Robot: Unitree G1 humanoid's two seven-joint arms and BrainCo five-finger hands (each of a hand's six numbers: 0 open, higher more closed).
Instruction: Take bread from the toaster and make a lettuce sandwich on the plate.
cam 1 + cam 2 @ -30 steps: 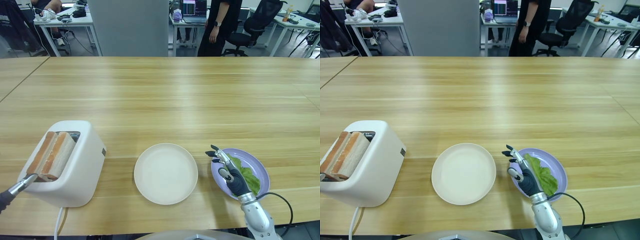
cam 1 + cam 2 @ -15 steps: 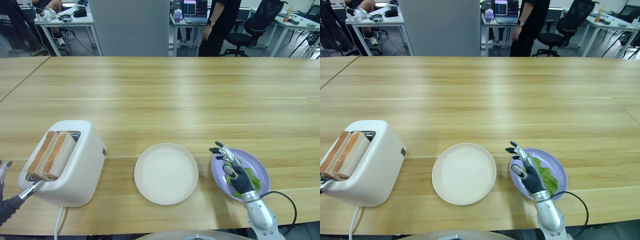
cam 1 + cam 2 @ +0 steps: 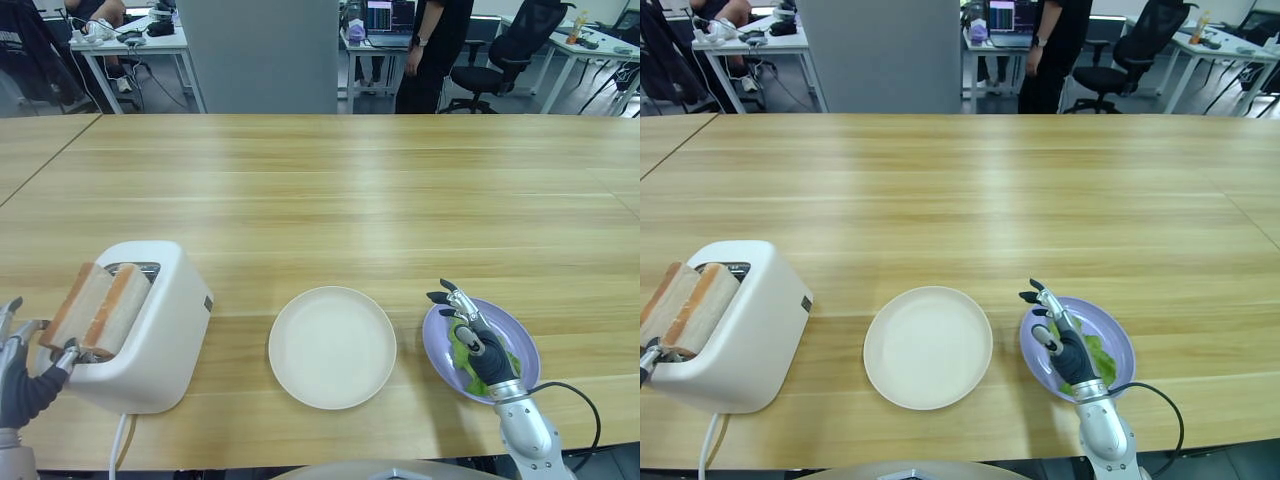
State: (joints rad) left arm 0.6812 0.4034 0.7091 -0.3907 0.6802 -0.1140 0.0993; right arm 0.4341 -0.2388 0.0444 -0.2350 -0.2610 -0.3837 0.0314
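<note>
We see the left robot hand (image 3: 22,372) at the near left edge, just beside the toaster (image 3: 165,330). Its fingers and thumb are closing on the left bread slice, and one fingertip lies against the toaster's near end, close under the bread slices (image 3: 100,308). A second ago only part of the hand showed at that corner, so the hand has risen and much more of it is now in sight. The two slices stand side by side in the slot, tilted toward the robot's left, perhaps a little more than before, though we cannot be sure.

The white plate (image 3: 332,347) lies bare on the surface (image 3: 350,200) between the toaster and the purple plate (image 3: 524,345) — it has not shifted.

The right robot hand (image 3: 476,340) hangs over the purple plate with its fingers stretched forward and apart, released, nothing caught in them. Earlier it sat nearer the plate's left rim. It has since moved a little forward and inward, and now covers much of the lettuce (image 3: 1102,360), which shows as green patches on either side of the palm. We cannot tell whether the palm touches the leaf. The lettuce is on the purple plate, and the bread is in the toaster.
</note>
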